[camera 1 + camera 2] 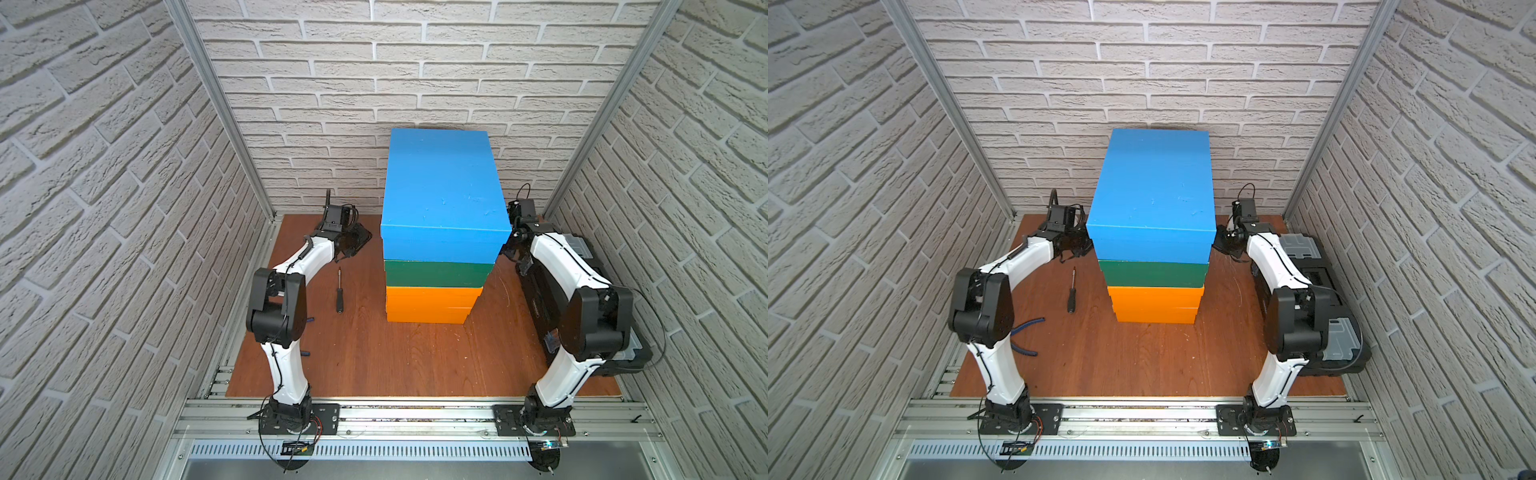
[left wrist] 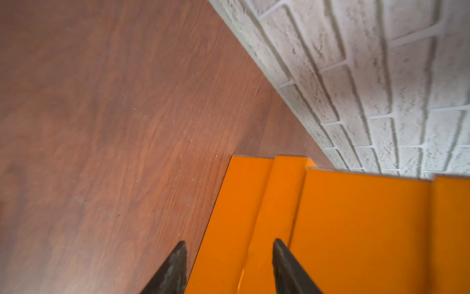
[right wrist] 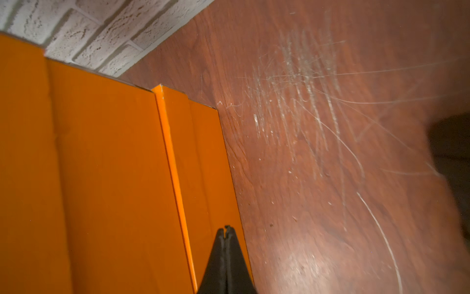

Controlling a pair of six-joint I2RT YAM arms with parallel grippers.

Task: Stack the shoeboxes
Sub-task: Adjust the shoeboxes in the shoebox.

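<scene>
All four shoeboxes stand in one stack on the reddish-brown wooden worktop (image 1: 374, 353), behind its centre toward 12 o'clock, close to the white brick back wall. The plain blue lidded rectangular box (image 1: 444, 187) is on the top. Under it lies the dark green lidded box (image 1: 436, 273), then the upper orange lidded box (image 1: 432, 296), and the lower orange lidded box (image 1: 428, 315) rests directly on the worktop. Both top views show the same order.

The left pincer (image 2: 229, 244) is at 9 o'clock of the stack, just beside it. In the left wrist view its two black fingers are spread apart and nothing is between them; one finger shows over the wood, the other over the side of an orange box. Whether it touches the stack, I cannot tell.

The right pincer (image 3: 227, 227) is at 3 o'clock of the stack. In the right wrist view its fingers are pressed together with nothing held, and the tip is just beside the side of the orange boxes, above the scratched wood.

A black-handled slim screwdriver (image 1: 339, 291) lies flat at 9 o'clock of the stack, apart from it. Blue-handled pliers (image 1: 1025, 336) lie at 8 o'clock, partly hidden under the left arm. A black plastic toolbox (image 1: 540, 299) with grey clips stands at 3 o'clock of the worktop, under the right arm.
</scene>
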